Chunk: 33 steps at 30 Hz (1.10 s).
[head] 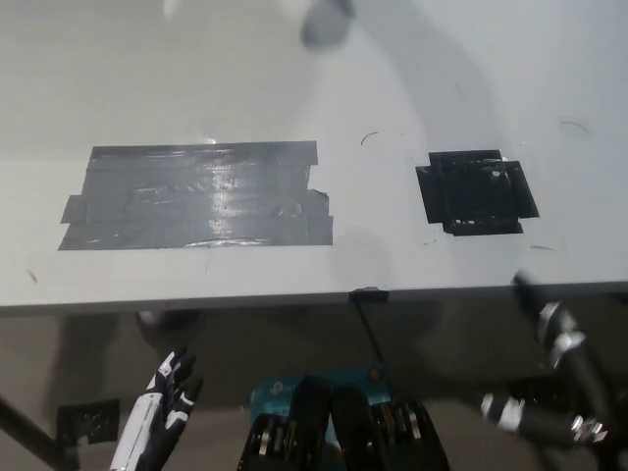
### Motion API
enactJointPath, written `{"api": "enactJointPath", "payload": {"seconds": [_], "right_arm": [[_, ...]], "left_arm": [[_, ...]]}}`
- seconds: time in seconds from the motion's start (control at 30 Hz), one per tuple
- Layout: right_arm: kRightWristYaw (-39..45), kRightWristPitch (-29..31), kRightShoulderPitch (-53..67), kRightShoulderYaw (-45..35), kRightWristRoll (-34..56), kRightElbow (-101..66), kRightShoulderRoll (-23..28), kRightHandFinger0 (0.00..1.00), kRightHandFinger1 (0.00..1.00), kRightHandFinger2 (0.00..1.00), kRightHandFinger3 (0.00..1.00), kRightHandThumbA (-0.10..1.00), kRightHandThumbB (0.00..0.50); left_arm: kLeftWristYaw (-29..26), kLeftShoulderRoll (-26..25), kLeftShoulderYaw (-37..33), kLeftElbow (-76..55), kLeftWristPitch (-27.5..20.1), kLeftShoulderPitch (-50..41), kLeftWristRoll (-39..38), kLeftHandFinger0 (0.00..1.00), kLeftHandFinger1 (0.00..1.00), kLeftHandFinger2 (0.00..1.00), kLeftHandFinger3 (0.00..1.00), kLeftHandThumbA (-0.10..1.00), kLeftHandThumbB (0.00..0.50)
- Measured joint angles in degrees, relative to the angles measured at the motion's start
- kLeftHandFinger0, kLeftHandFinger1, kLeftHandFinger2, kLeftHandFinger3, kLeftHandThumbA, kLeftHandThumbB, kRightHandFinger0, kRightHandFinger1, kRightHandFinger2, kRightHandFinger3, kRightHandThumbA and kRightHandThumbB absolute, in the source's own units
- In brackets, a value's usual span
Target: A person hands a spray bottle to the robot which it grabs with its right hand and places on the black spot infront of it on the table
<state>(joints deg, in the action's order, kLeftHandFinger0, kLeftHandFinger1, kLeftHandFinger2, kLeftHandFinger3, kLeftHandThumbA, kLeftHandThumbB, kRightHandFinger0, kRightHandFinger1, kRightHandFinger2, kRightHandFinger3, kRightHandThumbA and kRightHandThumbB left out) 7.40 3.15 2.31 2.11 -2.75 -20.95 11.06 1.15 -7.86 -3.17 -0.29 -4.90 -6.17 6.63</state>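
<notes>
Head view had you looking steeply down on a pale grey desk [147, 88] with two tape patches stuck on it: a big shiny grey one [196, 196] on your left and a smaller black spot [478, 192] off to your right, well apart from each other. That black spot was bare. No spray bottle showed clearly; a blurry grey blob [326, 24] sat at the top edge, too smeared to call. Your white left robot hand [169, 392] hung below the desk's front edge at lower left, fingers spread and holding nothing. Your black right robot hand [554, 378] was low at the bottom right, also under the desk edge, fingers apart and empty.
</notes>
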Motion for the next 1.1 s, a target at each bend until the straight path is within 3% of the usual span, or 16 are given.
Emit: {"api": "enactJointPath", "payload": {"seconds": [0.03,0.07,0.17,0.2,0.3,0.43,0.53,0.63,0.67,0.83,1.1], "right_arm": [[-0.1,-0.7,-1.3,-0.6,0.1,-0.4,0.0,1.00,1.00,1.00,1.00,1.00,0.457],[-0.2,-2.2,-3.7,-1.7,0.6,-0.9,0.1,1.00,1.00,1.00,1.00,1.00,0.404],[-0.2,-6.0,-9.5,-3.7,3.0,-1.0,0.0,1.00,1.00,1.00,1.00,1.00,0.363],[-0.2,-7.6,-11.4,-4.2,3.7,-0.9,0.0,1.00,1.00,1.00,1.00,1.00,0.287],[-0.1,-11.1,-16.2,-5.0,5.2,0.2,0.0,1.00,1.00,1.00,1.00,1.00,0.342],[-0.1,-15.5,-24.4,-5.7,6.4,6.1,0.2,1.00,1.00,1.00,1.00,1.00,0.344],[0.1,-18.0,-31.3,-5.7,6.9,13.5,0.6,1.00,1.00,1.00,1.00,1.00,0.448],[0.2,-20.0,-35.6,-5.5,7.1,19.0,0.5,1.00,1.00,1.00,1.00,1.00,0.445],[0.3,-20.7,-37.2,-5.4,7.2,21.2,0.2,1.00,1.00,1.00,1.00,1.00,0.489],[0.3,-23.3,-42.4,-6.3,8.6,29.7,-2.9,1.00,1.00,1.00,1.00,1.00,0.416],[0.2,-23.9,-48.8,-6.8,9.7,39.7,-5.9,1.00,1.00,1.00,1.00,1.00,0.426]], "left_arm": [[0.0,0.0,0.0,-0.1,0.0,0.0,0.0,1.00,1.00,1.00,1.00,0.84,0.089],[0.0,0.0,0.0,-0.1,0.0,0.0,0.1,1.00,1.00,1.00,1.00,0.83,0.085],[0.0,0.0,0.0,-0.1,0.0,0.0,0.1,1.00,1.00,1.00,1.00,0.83,0.089],[0.0,0.0,0.0,-0.1,0.0,-0.1,0.1,1.00,1.00,1.00,1.00,0.83,0.093],[0.0,0.0,0.0,-0.1,0.0,-0.1,0.1,1.00,1.00,1.00,1.00,0.82,0.092],[0.0,0.0,0.0,-0.1,0.0,-0.1,0.1,1.00,1.00,1.00,1.00,0.81,0.092],[0.0,0.0,0.0,-0.1,0.0,-0.1,0.4,1.00,1.00,1.00,1.00,0.79,0.076],[0.0,0.0,0.0,-0.2,0.0,-0.1,0.4,1.00,1.00,1.00,1.00,0.77,0.083],[0.0,0.0,0.0,-0.2,0.0,-0.1,0.4,1.00,1.00,1.00,1.00,0.77,0.083],[0.0,0.1,-0.1,-0.2,0.0,-0.1,0.4,1.00,1.00,1.00,1.00,0.79,0.085],[0.0,0.1,-0.2,-0.2,0.0,-0.1,0.6,1.00,1.00,1.00,1.00,0.77,0.064]]}}
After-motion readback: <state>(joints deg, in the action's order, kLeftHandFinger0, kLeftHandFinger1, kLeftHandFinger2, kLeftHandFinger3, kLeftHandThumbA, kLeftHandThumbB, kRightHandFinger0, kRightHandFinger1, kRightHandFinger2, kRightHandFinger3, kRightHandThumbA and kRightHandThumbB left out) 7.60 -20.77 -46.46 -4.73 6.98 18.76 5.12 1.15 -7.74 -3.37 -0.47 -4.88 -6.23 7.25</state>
